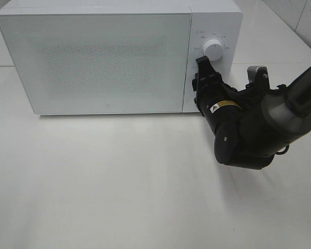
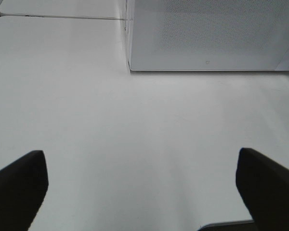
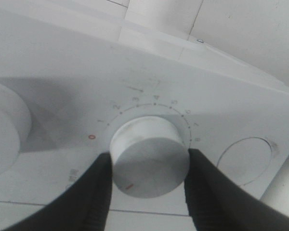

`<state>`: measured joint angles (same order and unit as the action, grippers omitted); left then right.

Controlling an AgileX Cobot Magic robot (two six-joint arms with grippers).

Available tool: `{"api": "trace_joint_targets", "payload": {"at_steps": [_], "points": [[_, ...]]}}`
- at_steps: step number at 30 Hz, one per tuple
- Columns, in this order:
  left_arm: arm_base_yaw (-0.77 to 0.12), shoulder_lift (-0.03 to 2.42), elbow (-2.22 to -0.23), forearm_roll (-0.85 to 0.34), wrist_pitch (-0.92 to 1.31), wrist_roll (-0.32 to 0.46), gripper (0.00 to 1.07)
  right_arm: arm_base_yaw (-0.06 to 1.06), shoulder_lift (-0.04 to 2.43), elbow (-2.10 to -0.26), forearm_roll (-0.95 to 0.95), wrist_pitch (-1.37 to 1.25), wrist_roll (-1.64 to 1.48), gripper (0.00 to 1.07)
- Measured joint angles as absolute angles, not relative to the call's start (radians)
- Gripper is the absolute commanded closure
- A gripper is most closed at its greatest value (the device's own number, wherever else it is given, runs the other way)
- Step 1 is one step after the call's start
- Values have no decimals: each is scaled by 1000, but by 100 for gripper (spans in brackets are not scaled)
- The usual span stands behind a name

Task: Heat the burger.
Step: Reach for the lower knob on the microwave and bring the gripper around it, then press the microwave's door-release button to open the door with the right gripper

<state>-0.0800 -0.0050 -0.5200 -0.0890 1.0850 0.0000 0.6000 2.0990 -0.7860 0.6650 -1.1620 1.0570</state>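
The right gripper (image 3: 149, 159) squeezes a round white knob (image 3: 145, 142) on the microwave (image 1: 103, 57). The microwave sits shut at the back edge of the tabletop (image 1: 119, 181). The left gripper (image 2: 142, 192) is wide open over the tabletop. I cannot tell where the burger is.

The microwave's (image 1: 212, 21) dotted door (image 1: 93, 62) hides its interior.

You see a white microwave (image 1: 103, 57), door finely dotted; white knob (image 3: 149, 156) marked red; black right gripper (image 1: 203, 67).
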Motion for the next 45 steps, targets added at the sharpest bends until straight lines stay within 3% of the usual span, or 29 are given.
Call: {"api": "trace_joint_targets", "payload": {"at_steps": [17, 33, 39, 45], "points": [[-80, -5, -520, -89, 1085, 0, 9, 606, 2098, -763, 671, -1199, 1065, 36], [-80, -5, -520, -89, 1085, 0, 9, 608, 2007, -629, 574, -1211, 1118, 35], [-80, -5, -520, -89, 1085, 0, 9, 608, 1895, -569, 562, -1113, 898, 35], [-80, -5, -520, -89, 1085, 0, 9, 608, 1764, -564, 573, -838, 483, 35]]}}
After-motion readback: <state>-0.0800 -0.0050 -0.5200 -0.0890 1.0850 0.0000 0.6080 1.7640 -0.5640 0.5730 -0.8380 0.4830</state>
